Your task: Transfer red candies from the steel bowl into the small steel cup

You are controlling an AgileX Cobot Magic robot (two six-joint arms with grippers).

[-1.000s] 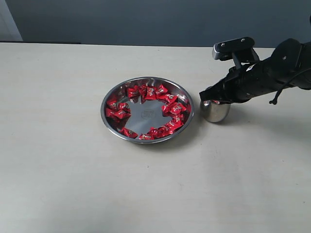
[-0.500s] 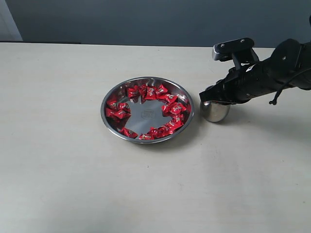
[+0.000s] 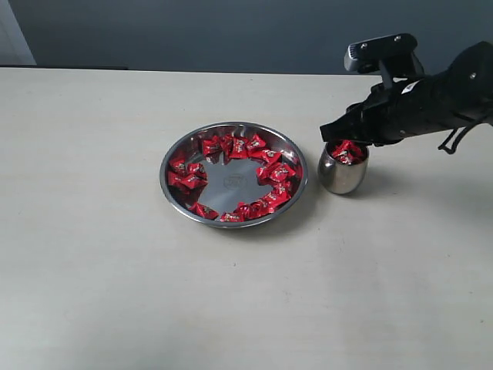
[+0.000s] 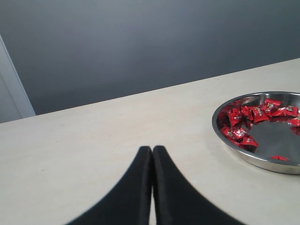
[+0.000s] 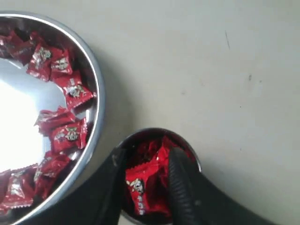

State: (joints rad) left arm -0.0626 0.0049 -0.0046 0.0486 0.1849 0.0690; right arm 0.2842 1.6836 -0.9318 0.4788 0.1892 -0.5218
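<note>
we see a wide, shallow steel bowl (image 3: 231, 187) of shiny metal sitting near the middle of the pale counter (image 3: 92, 270). small red candies (image 3: 271, 159) in crinkled, shiny wrappers lie in a ring along its inner wall, leaving the flat, mirror-like bottom mostly bare. just beside the bowl, on its right in the exterior view with a narrow strip of counter between them, stands the small, rounded, polished steel cup (image 3: 341, 179), upright. it holds several of the red candies, heaped to about its rim.

the right pincer (image 3: 336, 136) hangs directly over the mouth of the cup, its black arm reaching in from the right edge of the exterior view. in the right wrist view its two black fingers (image 5: 180, 178) stand apart, straddling the cup's opening. one wrapped candy (image 5: 139, 183) lies between them on the heap inside the cup. a gap shows between that candy and one finger, so we read this pincer as open with nothing gripped.

the left pincer (image 4: 152, 150) shows only in its own wrist view. its two dark fingers are pressed together with nothing between them, high over bare counter and well apart from the bowl.
</note>
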